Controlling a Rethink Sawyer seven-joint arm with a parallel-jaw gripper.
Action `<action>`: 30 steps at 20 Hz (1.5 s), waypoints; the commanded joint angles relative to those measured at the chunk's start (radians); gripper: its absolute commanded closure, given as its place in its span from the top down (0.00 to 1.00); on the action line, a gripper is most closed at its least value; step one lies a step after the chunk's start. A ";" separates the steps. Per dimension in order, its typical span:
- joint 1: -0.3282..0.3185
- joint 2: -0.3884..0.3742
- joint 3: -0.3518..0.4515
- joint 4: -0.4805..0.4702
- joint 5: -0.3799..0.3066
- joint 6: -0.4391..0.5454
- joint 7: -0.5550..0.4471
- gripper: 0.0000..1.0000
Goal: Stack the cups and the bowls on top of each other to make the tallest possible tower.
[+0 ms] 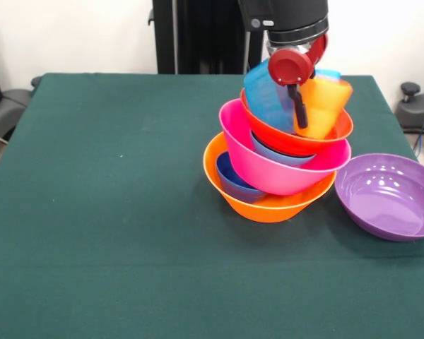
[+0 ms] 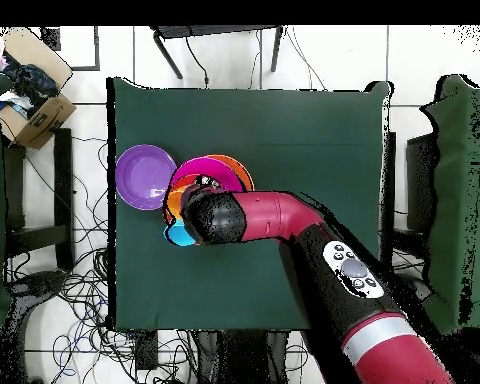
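Stacked glossy plastic bowls form a leaning tower right of centre on the dark green cloth-covered table: large orange bowl as base, large pink bowl, then wide red-orange bowl holding a translucent light blue cup and yellow cup. The gripper hangs over them; whether it pinches anything is unclear. Just right sits a wide purple bowl.
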 commanded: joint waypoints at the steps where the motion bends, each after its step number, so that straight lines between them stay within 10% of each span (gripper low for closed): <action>1: -0.007 0.005 -0.005 0.043 -0.029 -0.016 0.169 1.00; 30: -0.024 -0.178 0.023 0.087 0.057 0.183 0.128 1.00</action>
